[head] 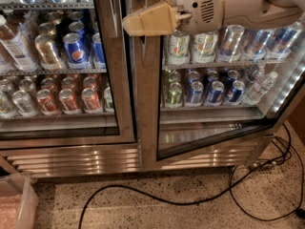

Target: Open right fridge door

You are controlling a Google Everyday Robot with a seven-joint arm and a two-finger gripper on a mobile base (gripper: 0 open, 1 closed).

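**Spotter:** Where was your pincer just then?

**Operator:** I had the pincer [136,23] up high, its tan tip in front of the left upright of the right fridge door [148,104]. How far open it was, or whether it held anything, I couldn't tell from this angle.

**Spotter:** And the door itself?

**Operator:** Ajar! Its bottom rail stood swung out at an angle from the fridge base. The left door [121,80] beside it sat flush, with Pepsi cans [76,51] behind its glass.

**Spotter:** Anything down low?

**Operator:** A black cable [157,199] looped over the speckled floor [190,216], and a plastic bin [16,202] sat in the bottom-left corner.
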